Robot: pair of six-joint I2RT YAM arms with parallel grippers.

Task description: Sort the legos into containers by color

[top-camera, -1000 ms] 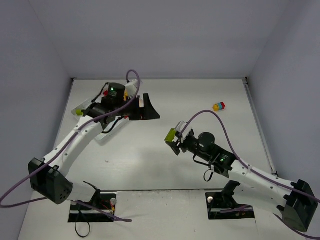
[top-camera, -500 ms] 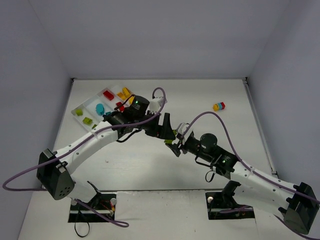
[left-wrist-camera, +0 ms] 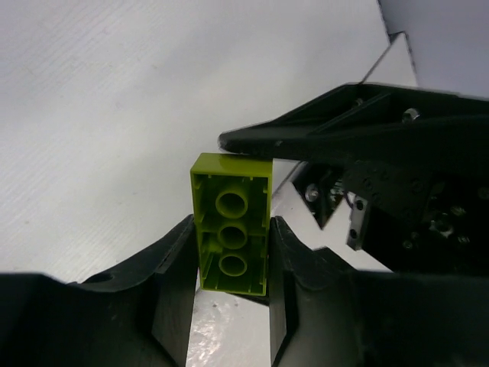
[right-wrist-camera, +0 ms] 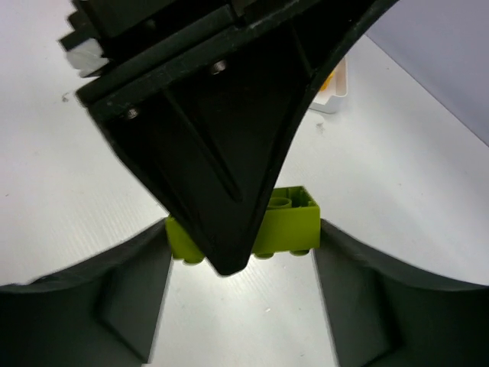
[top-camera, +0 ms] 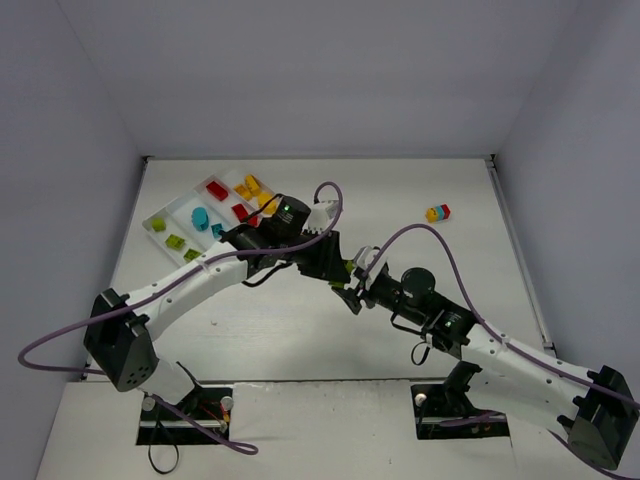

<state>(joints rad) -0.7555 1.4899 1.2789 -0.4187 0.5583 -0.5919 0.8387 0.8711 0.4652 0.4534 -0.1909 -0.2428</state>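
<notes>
A lime green lego brick (top-camera: pixel 346 268) hangs above the table's middle, held by my left gripper. My left gripper (left-wrist-camera: pixel 231 229) is shut on its long sides, hollow underside facing the left wrist camera (left-wrist-camera: pixel 231 243). My right gripper (right-wrist-camera: pixel 241 252) is letting go of the same brick (right-wrist-camera: pixel 294 222) at its short ends, with a left finger (right-wrist-camera: pixel 214 153) crossing in front. In the top view the left gripper (top-camera: pixel 335 263) and right gripper (top-camera: pixel 352 284) meet there. The white tray of containers (top-camera: pixel 150 222) at the back left holds red (top-camera: pixel 217 190), yellow (top-camera: pixel 250 186), teal (top-camera: pixel 201 217) and green legos (top-camera: pixel 175 241).
A small multi-coloured lego cluster (top-camera: pixel 438 212) lies at the back right of the table. Purple cables loop over both arms. Grey walls close in the table on three sides.
My left arm swung from over the tray to the table's middle, and its jaws closed on the green brick that my right gripper is letting go of. The right arm barely moved.
</notes>
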